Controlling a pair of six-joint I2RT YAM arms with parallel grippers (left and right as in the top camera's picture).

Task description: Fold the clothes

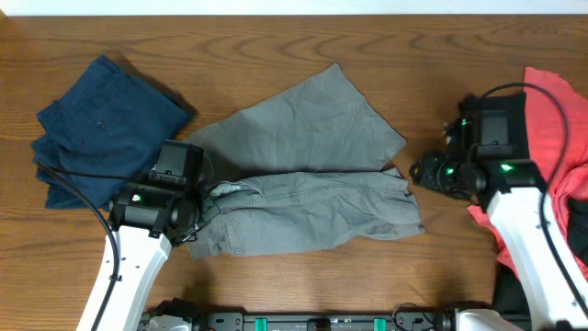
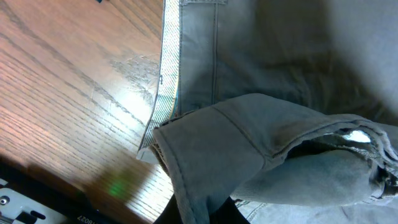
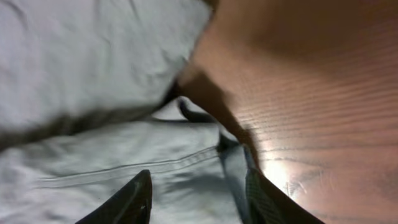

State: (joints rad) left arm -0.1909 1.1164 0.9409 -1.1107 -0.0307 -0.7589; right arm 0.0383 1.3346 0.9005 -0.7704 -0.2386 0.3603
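The grey shorts (image 1: 303,175) lie in the middle of the table, one leg spread toward the back and the front part folded over. My left gripper (image 1: 208,196) is shut on the shorts' left waist end. In the left wrist view, grey fabric (image 2: 249,143) is pinched between the dark fingers (image 2: 208,211), and the pale striped waistband lining (image 2: 166,81) shows. My right gripper (image 1: 421,172) is open at the shorts' right edge. In the right wrist view its fingers (image 3: 202,199) straddle the grey cloth's (image 3: 93,168) hem without holding it.
Navy shorts (image 1: 101,124) lie folded at the back left. A coral-red piece (image 1: 551,119) is heaped at the right edge under the right arm, with something dark (image 1: 577,225) beside it. Bare wood (image 1: 303,276) runs along the front.
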